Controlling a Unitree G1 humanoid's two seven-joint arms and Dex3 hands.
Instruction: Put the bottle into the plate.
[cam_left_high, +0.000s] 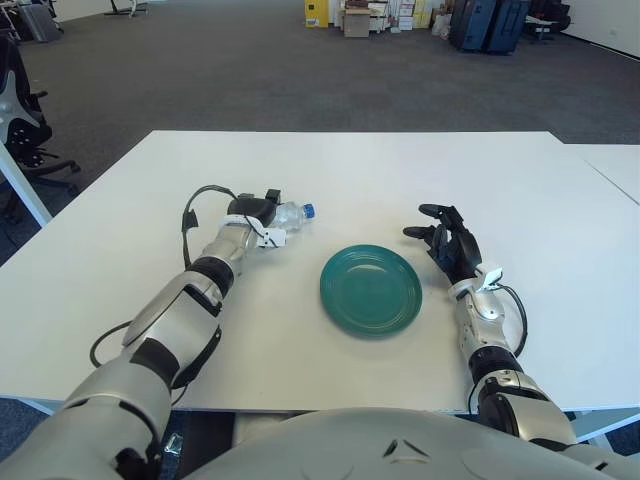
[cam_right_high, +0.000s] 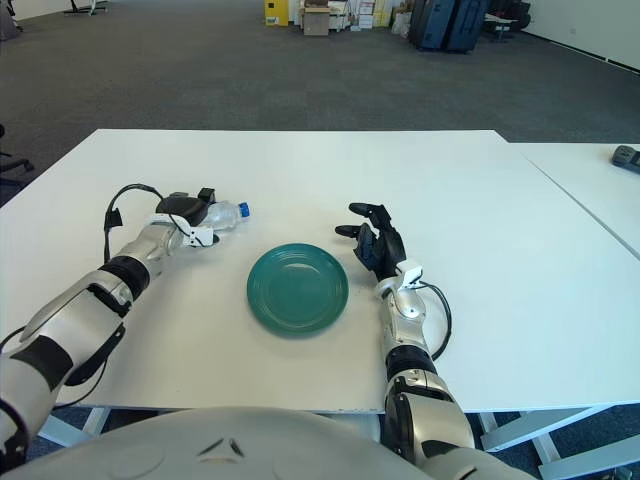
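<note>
A clear plastic bottle (cam_left_high: 291, 214) with a blue cap lies on its side on the white table (cam_left_high: 400, 170), cap pointing right. My left hand (cam_left_high: 255, 211) is at its bottom end, the dark fingers curled over and around it. The round green plate (cam_left_high: 371, 290) sits a short way to the right and nearer to me, with nothing in it. My right hand (cam_left_high: 446, 244) shows just right of the plate, palm turned toward it, fingers spread and holding nothing.
A second white table (cam_right_high: 600, 190) adjoins on the right with a dark object (cam_right_high: 627, 157) on it. An office chair (cam_left_high: 20, 115) stands off the left side. Boxes and suitcases (cam_left_high: 490, 22) line the far carpeted floor.
</note>
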